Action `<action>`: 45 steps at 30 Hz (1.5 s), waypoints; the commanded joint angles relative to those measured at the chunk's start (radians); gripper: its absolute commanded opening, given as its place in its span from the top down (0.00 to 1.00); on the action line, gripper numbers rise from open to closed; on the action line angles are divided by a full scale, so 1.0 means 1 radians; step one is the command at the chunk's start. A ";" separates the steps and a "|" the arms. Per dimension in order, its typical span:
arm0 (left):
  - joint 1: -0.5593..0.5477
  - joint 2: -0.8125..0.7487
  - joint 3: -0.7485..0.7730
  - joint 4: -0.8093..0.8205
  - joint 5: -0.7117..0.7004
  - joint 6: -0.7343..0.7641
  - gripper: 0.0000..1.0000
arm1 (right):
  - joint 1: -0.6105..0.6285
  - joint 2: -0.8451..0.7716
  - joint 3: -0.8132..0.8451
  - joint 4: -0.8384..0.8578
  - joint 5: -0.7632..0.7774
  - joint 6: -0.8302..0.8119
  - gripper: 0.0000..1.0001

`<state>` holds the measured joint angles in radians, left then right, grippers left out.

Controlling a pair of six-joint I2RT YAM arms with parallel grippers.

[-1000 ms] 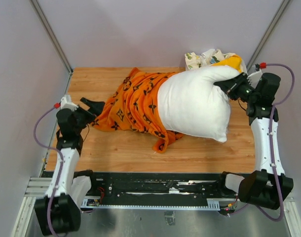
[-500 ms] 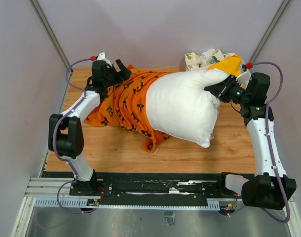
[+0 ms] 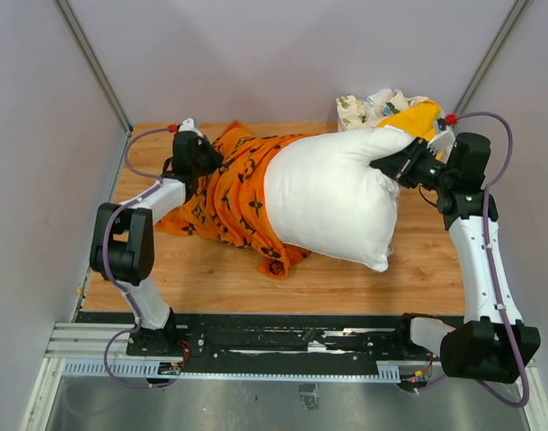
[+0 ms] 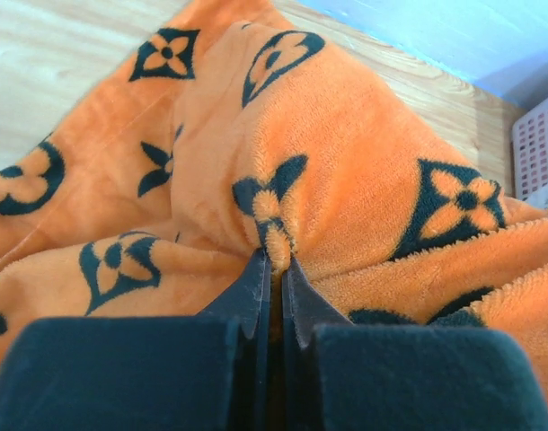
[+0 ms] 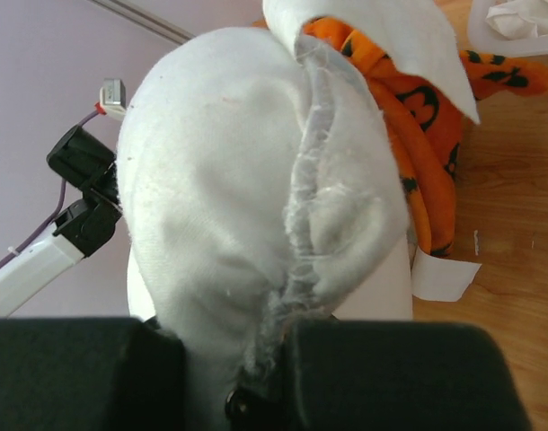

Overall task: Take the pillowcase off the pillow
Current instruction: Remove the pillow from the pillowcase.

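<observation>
The plump white pillow [image 3: 332, 202] lies raised across the middle of the table, its left part still inside the orange pillowcase [image 3: 234, 193] with black motifs. My left gripper [image 3: 202, 160] is shut on a fold of the pillowcase [image 4: 346, 171] at its far left end; the fingertips [image 4: 260, 269] pinch the plush fabric. My right gripper [image 3: 395, 166] is shut on the pillow's right end, and the white seam [image 5: 301, 233] runs down between its fingers [image 5: 382, 368].
A white floral-print cloth [image 3: 368, 106] and a plain yellow-orange cloth [image 3: 419, 115] are heaped at the back right. A white basket [image 4: 536, 148] shows at the edge of the left wrist view. Grey walls close in the wooden table [image 3: 256, 278].
My left arm swung from the table's left edge up to the pillowcase's far end and shut on it. The pillow shifted slightly left with my right gripper.
</observation>
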<state>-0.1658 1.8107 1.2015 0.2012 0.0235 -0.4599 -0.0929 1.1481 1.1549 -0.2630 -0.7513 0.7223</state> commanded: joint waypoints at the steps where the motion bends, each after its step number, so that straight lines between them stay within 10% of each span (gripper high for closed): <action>1: 0.096 -0.183 -0.233 -0.033 -0.090 -0.074 1.00 | 0.009 -0.043 0.064 0.042 -0.008 -0.033 0.99; 8: 0.218 -0.681 -0.555 -0.122 -0.301 -0.273 1.00 | -0.074 -0.009 0.006 0.203 -0.095 0.080 0.99; 14: 0.056 -1.195 -0.778 -0.124 -0.604 -0.369 1.00 | -0.080 0.075 -0.045 0.425 -0.136 0.250 0.99; 16: 0.048 -1.272 -0.792 -0.072 -0.546 -0.260 0.80 | -0.057 0.105 -0.019 0.430 -0.154 0.240 0.99; 19: 0.048 -1.273 -0.775 0.019 -0.376 -0.088 0.13 | -0.005 0.126 0.019 0.337 -0.129 0.156 0.99; 28: 0.048 -0.776 -0.430 0.036 -0.171 0.018 0.01 | 0.112 0.141 0.018 0.254 -0.078 0.070 0.99; 39: 0.048 -0.281 -0.312 -0.001 0.230 0.046 0.04 | 0.133 0.113 0.035 0.177 -0.054 0.001 0.99; 41: 0.048 -0.247 -0.347 0.013 0.249 0.055 0.23 | 0.133 0.112 0.034 0.176 -0.061 0.000 0.99; 44: 0.061 -0.238 -0.386 -0.023 0.149 0.057 0.96 | 0.132 0.097 0.041 0.161 -0.059 -0.015 0.99; 45: 0.080 -0.251 -0.401 -0.037 0.090 0.038 0.99 | 0.129 0.088 0.042 0.155 -0.056 -0.021 0.99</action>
<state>-0.1120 1.5608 0.8715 0.2653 0.1795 -0.4244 0.0303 1.2900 1.1557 -0.1345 -0.8097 0.7349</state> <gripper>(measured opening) 0.167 0.117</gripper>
